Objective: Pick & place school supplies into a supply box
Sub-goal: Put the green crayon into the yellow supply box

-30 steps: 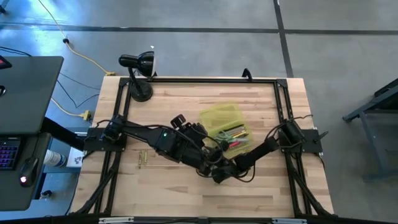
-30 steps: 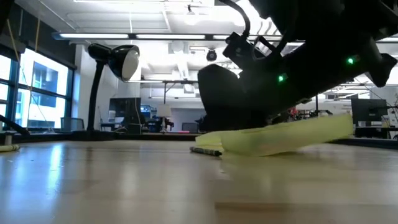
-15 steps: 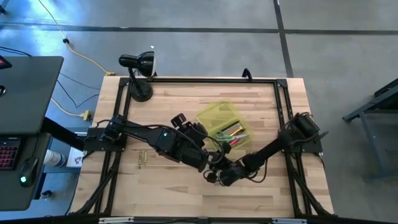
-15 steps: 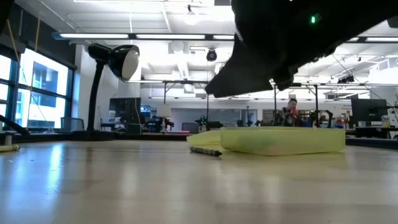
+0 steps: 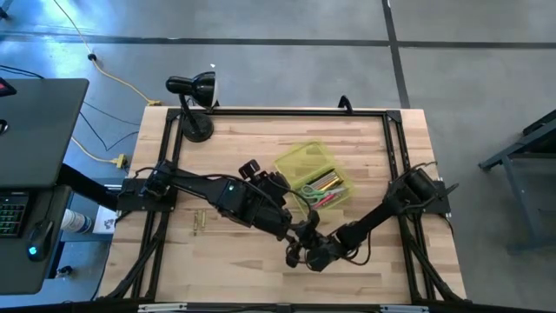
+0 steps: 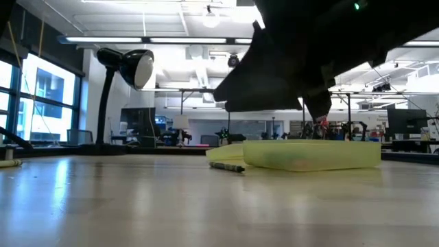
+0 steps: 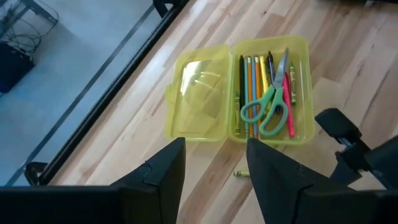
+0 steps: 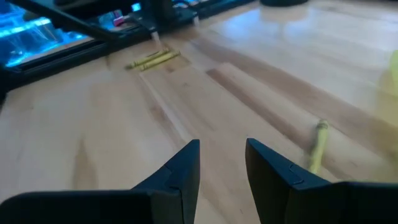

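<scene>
The translucent yellow-green supply box (image 5: pixel 320 184) lies open and flat on the table, its lid (image 7: pixel 198 102) folded out beside it. Inside lie pens and pencils (image 7: pixel 254 74), green-handled scissors (image 7: pixel 267 106) and a red-pink marker (image 7: pixel 288 99). One short loose crayon (image 7: pixel 241 173) rests on the wood just outside the box's near wall, also seen in the low view (image 6: pixel 227 167) and the right wrist view (image 8: pixel 317 146). Small brassy bits (image 5: pixel 198 223) lie toward the table's left. My left gripper (image 7: pixel 214 180) and right gripper (image 8: pixel 222 165) hover open, near-side of the box, touching nothing.
A black desk lamp (image 5: pixel 193 104) stands at the table's far left corner. A black frame rail (image 5: pixel 287 111) runs along the far edge and down both sides. Bare wood stretches along the near edge (image 5: pixel 261 283) and left of the box.
The box, tilted with one end raised a second ago, has dropped flat onto the table. The right gripper has drawn back from the box toward the table's near edge, the right arm stretching farther out.
</scene>
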Motion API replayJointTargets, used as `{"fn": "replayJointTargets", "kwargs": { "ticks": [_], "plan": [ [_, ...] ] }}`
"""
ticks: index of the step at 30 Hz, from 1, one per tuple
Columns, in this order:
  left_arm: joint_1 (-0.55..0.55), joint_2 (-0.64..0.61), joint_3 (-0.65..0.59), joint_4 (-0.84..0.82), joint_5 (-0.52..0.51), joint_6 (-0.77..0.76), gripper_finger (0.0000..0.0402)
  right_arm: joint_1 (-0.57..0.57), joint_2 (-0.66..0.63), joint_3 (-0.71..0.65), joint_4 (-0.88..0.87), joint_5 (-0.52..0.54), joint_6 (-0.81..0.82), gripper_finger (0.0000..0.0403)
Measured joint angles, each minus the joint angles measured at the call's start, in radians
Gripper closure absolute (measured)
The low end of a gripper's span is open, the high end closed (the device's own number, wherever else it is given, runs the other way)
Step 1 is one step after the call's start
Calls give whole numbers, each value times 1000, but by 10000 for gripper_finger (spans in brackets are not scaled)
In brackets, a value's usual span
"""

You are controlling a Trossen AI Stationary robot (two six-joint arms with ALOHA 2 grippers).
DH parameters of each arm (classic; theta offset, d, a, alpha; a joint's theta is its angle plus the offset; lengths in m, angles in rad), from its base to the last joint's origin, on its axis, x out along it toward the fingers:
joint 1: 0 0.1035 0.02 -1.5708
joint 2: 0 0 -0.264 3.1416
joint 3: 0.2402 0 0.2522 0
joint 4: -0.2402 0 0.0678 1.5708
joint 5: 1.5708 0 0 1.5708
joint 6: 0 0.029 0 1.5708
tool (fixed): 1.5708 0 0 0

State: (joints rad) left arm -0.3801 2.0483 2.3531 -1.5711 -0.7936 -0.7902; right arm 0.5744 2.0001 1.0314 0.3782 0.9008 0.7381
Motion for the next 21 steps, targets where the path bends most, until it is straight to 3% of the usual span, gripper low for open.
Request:
{"fn": "replayJointTargets", "kwargs": {
  "ticks": [8,14,19,21],
  "plan": [
    [0,0,0,0,5,0,203,0,90,107,-120,89,-23,295],
    [0,0,0,0,7,-1,199,-28,156,105,-138,224,-56,295],
    [0,0,0,0,12,-1,203,-72,168,99,-168,111,13,295],
    [0,0,0,0,12,-1,203,-80,169,100,-173,111,3,295]
  ]
}}
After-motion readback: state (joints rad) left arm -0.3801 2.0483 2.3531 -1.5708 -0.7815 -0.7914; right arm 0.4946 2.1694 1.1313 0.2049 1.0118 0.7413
